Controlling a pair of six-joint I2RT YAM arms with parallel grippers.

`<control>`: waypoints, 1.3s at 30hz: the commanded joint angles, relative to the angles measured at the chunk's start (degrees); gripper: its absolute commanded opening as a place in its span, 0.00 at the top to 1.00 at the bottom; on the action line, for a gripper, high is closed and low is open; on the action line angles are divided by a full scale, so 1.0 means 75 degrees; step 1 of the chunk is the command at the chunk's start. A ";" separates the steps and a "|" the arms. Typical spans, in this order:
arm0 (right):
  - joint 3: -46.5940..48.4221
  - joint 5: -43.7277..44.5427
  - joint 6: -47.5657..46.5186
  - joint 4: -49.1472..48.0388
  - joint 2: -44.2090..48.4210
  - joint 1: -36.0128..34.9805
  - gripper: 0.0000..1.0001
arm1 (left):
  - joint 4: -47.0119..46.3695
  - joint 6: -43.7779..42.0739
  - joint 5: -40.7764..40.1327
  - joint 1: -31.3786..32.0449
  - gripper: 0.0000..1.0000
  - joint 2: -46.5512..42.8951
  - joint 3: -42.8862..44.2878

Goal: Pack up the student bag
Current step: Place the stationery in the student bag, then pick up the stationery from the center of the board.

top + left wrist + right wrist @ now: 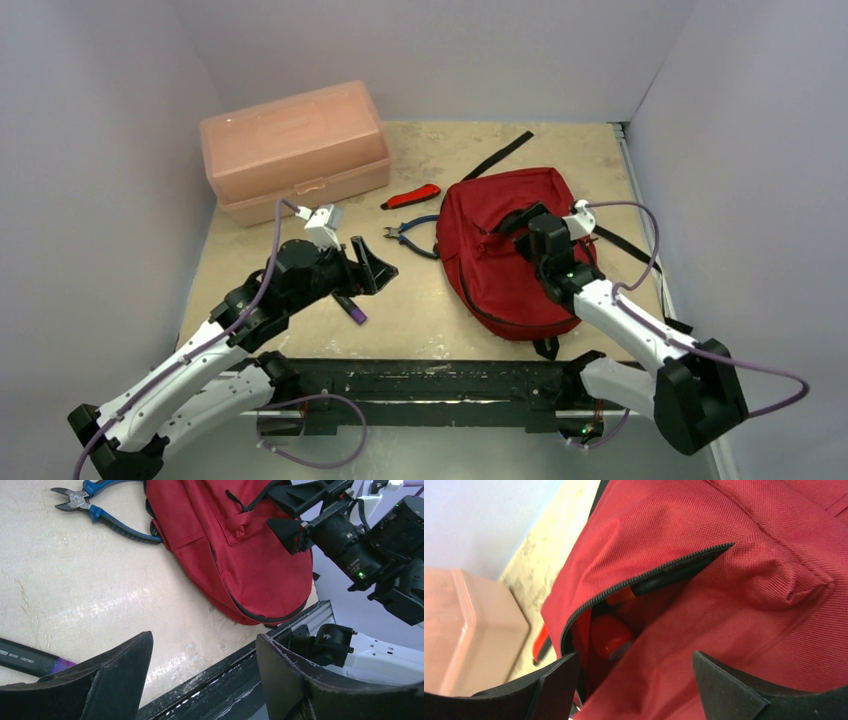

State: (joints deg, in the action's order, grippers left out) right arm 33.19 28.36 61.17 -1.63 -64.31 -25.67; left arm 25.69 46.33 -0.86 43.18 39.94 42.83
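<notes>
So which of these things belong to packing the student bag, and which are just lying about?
Job in hand: student bag, zip open, with a red-orange item already inside. Probably still to pack: blue-handled cutters, red-handled tool, black-and-purple marker.
Lying about, it seems: pink lidded box, shut, at the far left.

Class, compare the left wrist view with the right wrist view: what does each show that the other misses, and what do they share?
Only left wrist: blue-handled pliers and a black marker on the table. Only right wrist: the open zipper with a red object inside, and the pink box. Both: the student bag and the table.
</notes>
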 commanded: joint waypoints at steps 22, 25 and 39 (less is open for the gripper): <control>0.1183 -0.1395 -0.2893 0.1371 0.1510 -0.4367 0.01 | 0.1876 -0.2410 -0.3315 -0.0027 0.20 -0.1431 0.2072; 0.2059 -0.1254 -0.3423 0.0704 -0.0128 -0.5426 0.01 | 0.1940 -0.2515 -0.3640 -0.0024 0.20 -0.1889 0.2094; 0.7203 -0.0828 -0.5413 0.1592 -0.6963 -0.6399 0.26 | 0.2474 -0.2625 -0.4313 -0.0021 0.20 -0.2648 0.2235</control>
State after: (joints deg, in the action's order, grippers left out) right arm 80.71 17.28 26.00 7.18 -113.38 -73.78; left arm 42.85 28.62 -30.79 43.18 21.45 57.49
